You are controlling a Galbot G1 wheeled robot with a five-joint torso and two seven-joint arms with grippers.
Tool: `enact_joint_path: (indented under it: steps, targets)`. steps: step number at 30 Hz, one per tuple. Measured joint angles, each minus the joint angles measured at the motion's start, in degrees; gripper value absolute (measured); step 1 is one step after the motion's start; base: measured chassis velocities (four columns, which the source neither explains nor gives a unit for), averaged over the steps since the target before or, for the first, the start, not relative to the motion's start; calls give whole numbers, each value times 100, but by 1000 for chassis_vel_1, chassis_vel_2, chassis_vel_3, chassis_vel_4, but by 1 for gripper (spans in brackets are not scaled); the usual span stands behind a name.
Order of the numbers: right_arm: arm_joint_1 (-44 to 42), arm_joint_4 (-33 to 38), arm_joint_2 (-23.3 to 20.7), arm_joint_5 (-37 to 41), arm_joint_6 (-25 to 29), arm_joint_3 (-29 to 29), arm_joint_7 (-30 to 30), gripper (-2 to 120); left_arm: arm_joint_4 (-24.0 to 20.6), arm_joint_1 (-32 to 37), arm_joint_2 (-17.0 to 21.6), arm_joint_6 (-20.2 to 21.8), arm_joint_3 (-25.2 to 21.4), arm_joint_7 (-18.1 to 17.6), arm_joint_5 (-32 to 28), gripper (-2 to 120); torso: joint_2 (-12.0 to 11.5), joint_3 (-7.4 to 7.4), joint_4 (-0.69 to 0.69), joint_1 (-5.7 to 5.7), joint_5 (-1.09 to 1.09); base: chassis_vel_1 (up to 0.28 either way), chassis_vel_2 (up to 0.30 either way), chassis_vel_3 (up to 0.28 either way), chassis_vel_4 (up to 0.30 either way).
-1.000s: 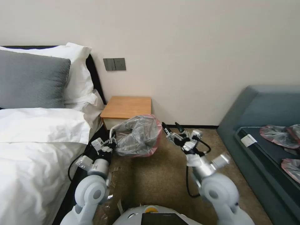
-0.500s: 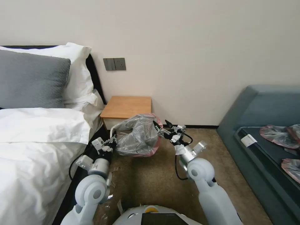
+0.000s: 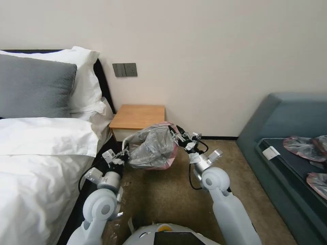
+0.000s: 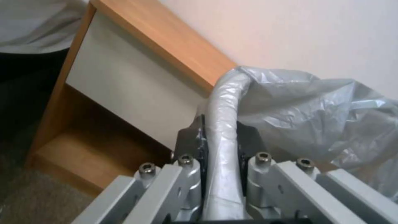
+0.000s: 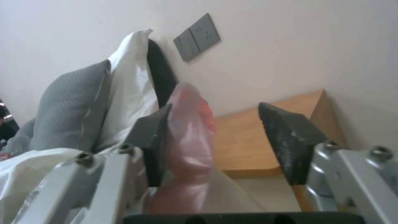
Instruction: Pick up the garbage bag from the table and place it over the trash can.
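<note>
The garbage bag (image 3: pixel 153 146), crinkled grey plastic with a pink edge, hangs in front of the table (image 3: pixel 138 116), off its wooden top. My left gripper (image 3: pixel 123 154) is shut on the trash can's rim, covered by the bag (image 4: pixel 222 124), at its near left side. My right gripper (image 3: pixel 177 133) is open at the bag's upper right. The pink edge (image 5: pixel 188 133) lies between its fingers, against one black pad (image 5: pixel 151 140); the other pad (image 5: pixel 286 140) stands apart. The trash can is hidden.
A bed with white sheets (image 3: pixel 37 163) and pillows runs along the left. A blue-grey sofa (image 3: pixel 289 136) on the right carries flatter grey-pink bags (image 3: pixel 303 148). Brown carpet (image 3: pixel 167 194) lies open between them, and the wall is close behind the table.
My right gripper has swung left and forward to the bag's pink edge, which now sits between its open fingers. The bag has stayed at about the same height; the left gripper keeps its hold.
</note>
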Motion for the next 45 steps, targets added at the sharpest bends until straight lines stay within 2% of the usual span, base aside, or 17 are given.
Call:
enact_joint_path:
  steps: [1, 4, 5, 8, 10, 14, 24, 45]
  targets:
    - [0, 0, 0, 0, 0, 0, 0, 52, 0, 0, 0, 0, 0, 0, 0, 8, 0, 0, 0, 0, 0, 0, 0, 0, 0]
    - [-35, 34, 8, 7, 46, 10, 0, 38, 38, -24, -1, 15, 9, 2, -27, 8, 0, 0, 0, 0, 0, 0, 0, 0, 0]
    - [-35, 34, 8, 7, 46, 10, 0, 38, 38, -24, -1, 15, 9, 2, -27, 8, 0, 0, 0, 0, 0, 0, 0, 0, 0]
    - [-87, 61, 20, 9, 94, 35, -1, 24, 48, -28, -15, 24, 19, 3, -44, 8, 0, 0, 0, 0, 1, 0, 0, 0, 0]
    - [-118, 85, 31, 10, 105, 48, 2, 20, 48, -18, -17, 24, 21, 3, -44, 8, 0, 0, 0, 0, 1, 0, 0, 0, 0]
    - [-253, 209, 136, 81, 111, 108, 64, 2, 47, 19, -21, 25, 21, 5, -44, 8, 0, 0, 0, 0, 1, 0, 0, 0, 0]
    - [-403, 198, 201, 173, 98, 189, 153, 0, -93, 114, -36, 17, 18, 20, -58, 8, 0, 0, 0, 0, 1, 0, 0, 0, 0]
    - [-239, -712, 98, -345, 404, 241, -251, 0, -504, 233, -58, 72, -75, 38, -792, 8, 0, 0, 0, 0, 1, 0, 0, 0, 0]
